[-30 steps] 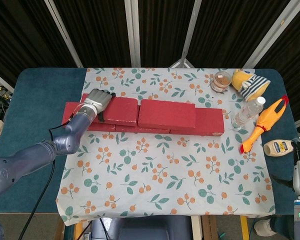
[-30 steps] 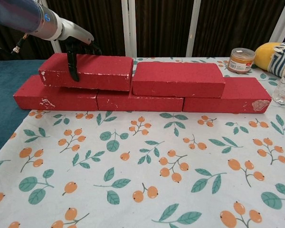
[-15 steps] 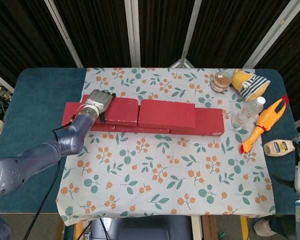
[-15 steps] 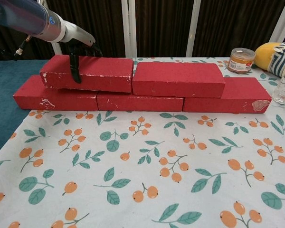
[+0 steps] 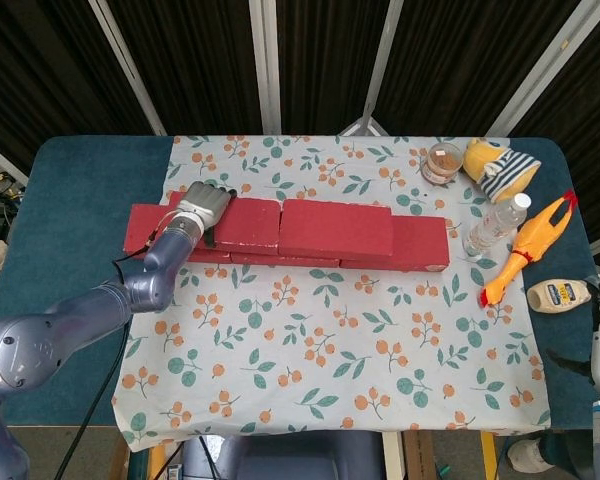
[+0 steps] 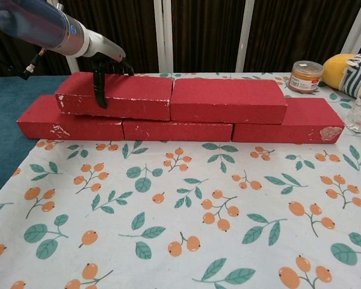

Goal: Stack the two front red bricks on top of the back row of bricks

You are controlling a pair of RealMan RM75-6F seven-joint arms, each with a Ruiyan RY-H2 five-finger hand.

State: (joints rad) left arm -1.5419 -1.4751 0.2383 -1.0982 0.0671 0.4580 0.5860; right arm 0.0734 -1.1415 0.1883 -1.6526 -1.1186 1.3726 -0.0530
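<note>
Both views are bright and evenly lit from above, with soft, short shadows under the red bricks (image 6: 168, 111). The dark curtains (image 5: 190, 60) behind stay dim. Focus is sharp throughout; the head view bends slightly at its edges. No strong glare.

Head view high above the near table edge, looking steeply down over the whole table (image 5: 70, 200), chest view low and close, angled down across the floral cloth (image 6: 186, 229), both sharing the red bricks (image 5: 335, 230) and left hand (image 5: 202, 202).
</note>
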